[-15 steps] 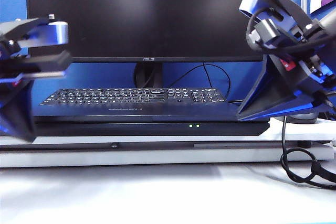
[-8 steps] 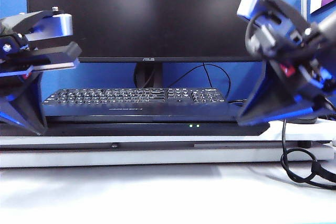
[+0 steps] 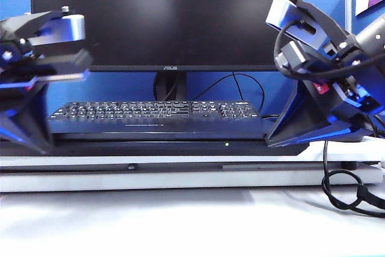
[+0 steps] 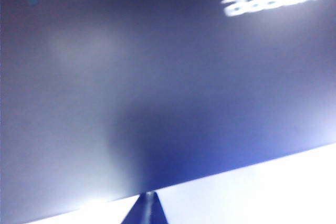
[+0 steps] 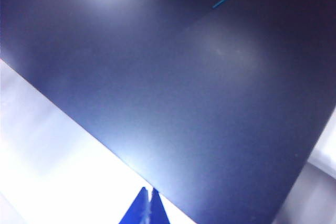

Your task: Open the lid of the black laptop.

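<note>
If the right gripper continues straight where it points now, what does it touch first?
Probably the lid of the laptop: the right gripper, fingers together, points at its front edge. Depth is unclear.

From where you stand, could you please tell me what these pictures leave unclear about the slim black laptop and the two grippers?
- Left gripper: the left wrist view cuts it off at the edge; only the closed tips show. The exterior view blurs it.
- Right gripper: likewise cut off in the right wrist view.
- Slim black laptop: the exterior view is edge-on, so any gap under the dark navy lid cannot be judged.
- Contact between fingertips and lid: unclear in every view.
</note>
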Controlling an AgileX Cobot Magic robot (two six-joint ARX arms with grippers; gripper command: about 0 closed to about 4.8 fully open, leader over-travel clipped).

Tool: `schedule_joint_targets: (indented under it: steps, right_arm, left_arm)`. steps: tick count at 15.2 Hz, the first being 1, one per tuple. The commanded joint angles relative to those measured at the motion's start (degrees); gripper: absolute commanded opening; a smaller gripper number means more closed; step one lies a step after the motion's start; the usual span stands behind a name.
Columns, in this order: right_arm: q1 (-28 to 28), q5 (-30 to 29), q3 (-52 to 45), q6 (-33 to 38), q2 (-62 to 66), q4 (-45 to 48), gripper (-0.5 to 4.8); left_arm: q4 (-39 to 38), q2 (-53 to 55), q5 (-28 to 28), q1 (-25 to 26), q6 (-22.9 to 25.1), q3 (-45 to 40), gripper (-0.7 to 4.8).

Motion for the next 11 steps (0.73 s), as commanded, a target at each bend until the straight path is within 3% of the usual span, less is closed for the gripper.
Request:
schedule_joint_targets:
  steps: [1,5,7,11]
  right_arm:
    - [0.0,0.5,0.2,-0.2,-0.2,2.8,-0.01]
    - [-0.3,0.6,0.2,-0.2,-0.2,3.9,-0.01]
    - [-0.3,3.0,0.2,-0.4,-0.2,4.0,-0.01]
    - [-0.3,2.0,0.2,-0.4,-0.2,3.6,-0.02]
  left_arm:
    - [0.0,-0.1,-4.1,0.0,0.2,0.1,-0.04]
    - [1.4,-0.1,-8.0,0.1,0.0,0.1,-0.04]
    - [2.8,-0.1,-8.5,0.1,0.0,0.1,-0.04]
    - [3.8,-0.1,-8.4,0.1,0.1,0.1,-0.04]
